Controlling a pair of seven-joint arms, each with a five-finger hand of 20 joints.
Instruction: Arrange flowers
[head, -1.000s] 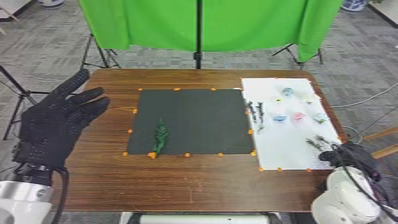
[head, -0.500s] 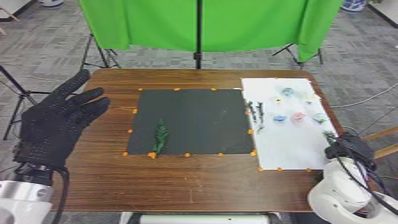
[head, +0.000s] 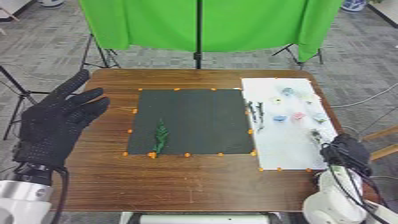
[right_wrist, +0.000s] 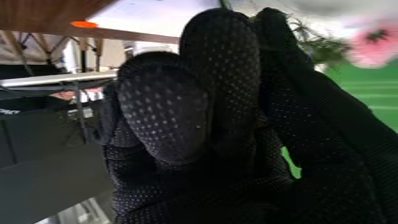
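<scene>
Flowers (head: 298, 116), six small rounded heads by my count, lie apart from one another on a smooth white sheet (head: 284, 147) at my right. In the head view, one is pink, one clear blue (head: 279, 118), one yellowish (head: 277, 100), and three are paler, blue-green to whitish. Beside them, near the sheet's left edge, lie two thin dark stems (head: 260, 112), roughly parallel. One green, pointed, fern-like leaf (head: 162, 136) lies on a flat dark square mat (head: 195, 115). Several small orange markers (head: 187, 155) dot the borders, and everything rests on a brown wood-grain table (head: 178, 182). A green cloth (head: 151, 25) hangs in soft folds beyond. My left hand (head: 51, 127), in black fabric, is raised at the table's left side, its fingers spread wide. My right hand (head: 354, 151) is at the sheet's near right part, with one feathery sprig (head: 315, 133) at its fingertips.

In the right wrist view, my black glove has a dotted, knitted texture. Thumb and finger are drawn narrow, pinching the sprig, whose fine, wispy greenery shows beside them. One pink flower, ruffled with a dark centre, is just beyond the greenery.
</scene>
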